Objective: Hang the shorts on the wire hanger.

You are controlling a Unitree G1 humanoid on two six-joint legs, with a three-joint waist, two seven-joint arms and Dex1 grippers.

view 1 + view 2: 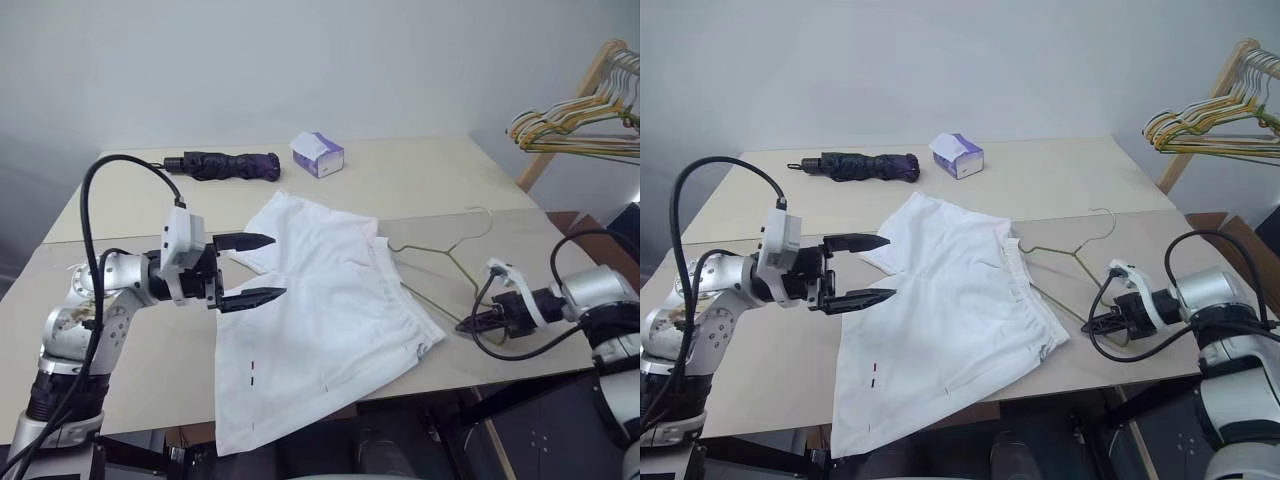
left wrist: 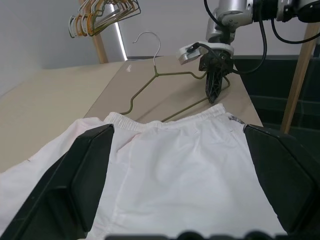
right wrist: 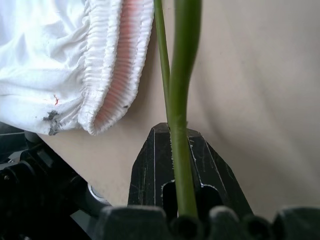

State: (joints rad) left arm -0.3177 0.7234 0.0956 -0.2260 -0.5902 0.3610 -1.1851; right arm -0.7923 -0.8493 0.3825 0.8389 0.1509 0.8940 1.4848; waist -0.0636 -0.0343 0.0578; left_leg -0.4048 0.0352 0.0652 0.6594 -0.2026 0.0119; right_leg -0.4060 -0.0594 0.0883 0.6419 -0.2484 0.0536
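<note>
The white shorts lie spread flat on the table, their lower end hanging over the front edge. The thin olive wire hanger lies on the table just right of the gathered waistband, hook pointing away. My right gripper is shut on the hanger's near corner, and the wire runs straight out from between its fingers. My left gripper hovers open above the left side of the shorts, pointing right, with nothing between its fingers.
A folded dark umbrella and a purple-and-white tissue box lie at the back of the beige table. A wooden rack of several hangers stands off the table's far right corner.
</note>
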